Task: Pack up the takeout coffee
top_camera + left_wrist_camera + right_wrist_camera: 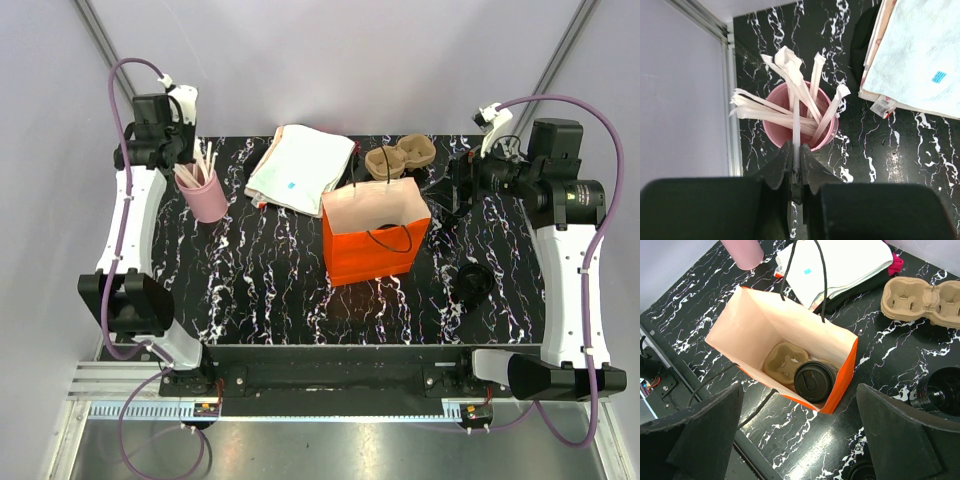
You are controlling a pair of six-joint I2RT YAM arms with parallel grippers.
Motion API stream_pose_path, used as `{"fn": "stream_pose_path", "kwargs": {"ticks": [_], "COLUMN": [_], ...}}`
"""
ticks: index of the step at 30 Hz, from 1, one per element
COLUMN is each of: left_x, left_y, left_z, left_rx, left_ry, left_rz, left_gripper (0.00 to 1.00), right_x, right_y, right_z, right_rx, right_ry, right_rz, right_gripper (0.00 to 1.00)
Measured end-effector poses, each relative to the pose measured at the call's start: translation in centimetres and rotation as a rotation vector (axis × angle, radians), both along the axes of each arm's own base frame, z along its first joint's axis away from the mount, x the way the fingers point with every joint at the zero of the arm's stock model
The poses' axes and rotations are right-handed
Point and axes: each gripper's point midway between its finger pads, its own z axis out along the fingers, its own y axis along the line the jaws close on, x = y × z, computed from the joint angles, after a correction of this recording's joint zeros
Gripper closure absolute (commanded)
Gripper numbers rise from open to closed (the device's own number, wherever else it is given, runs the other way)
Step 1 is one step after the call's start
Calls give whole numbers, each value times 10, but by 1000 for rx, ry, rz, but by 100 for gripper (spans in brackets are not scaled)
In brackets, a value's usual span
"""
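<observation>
Arm bases are sitting at the near edge of the tabletop (260, 290), and beyond them the orange paper bag (375, 250) is standing upright near the middle, its contents barely showing from this angle. The left tool (188, 160) is hanging over the pink cup (207, 200) at the far left. The right tool (448, 188) is hovering just right of the bag, so the right arm is lying much nearer.

From the left wrist, the left tool is pinching one wrapped stirrer (796, 125), which is standing nearly upright in the cup.

From the right wrist, the right tool is spreading wide and holding nothing. The takeout coffee (815, 381) is sitting upright in a cardboard tray (780, 360) at the bag's bottom, below that tool. The stirrer would probably need carrying rightward to the bag.
</observation>
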Motion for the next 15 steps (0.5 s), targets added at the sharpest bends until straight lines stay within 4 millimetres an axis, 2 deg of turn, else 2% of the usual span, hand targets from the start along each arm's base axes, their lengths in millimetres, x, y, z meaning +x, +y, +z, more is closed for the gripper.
{"fn": "stream_pose_path", "kwargs": {"ticks": [4,15], "left_x": [-11,-46], "left_y": [0,-1], "left_z": [22,48], "left_rx": [4,11], "left_ry": [-40,-53], "left_rz": [3,-3], "left_gripper": [92,92], "right_x": [-1,-1], "right_y": [0,0], "right_z": [1,1], "right_rx": [0,0], "right_ry": [-3,-5], "right_rz": [0,0], "right_gripper": [0,0]}}
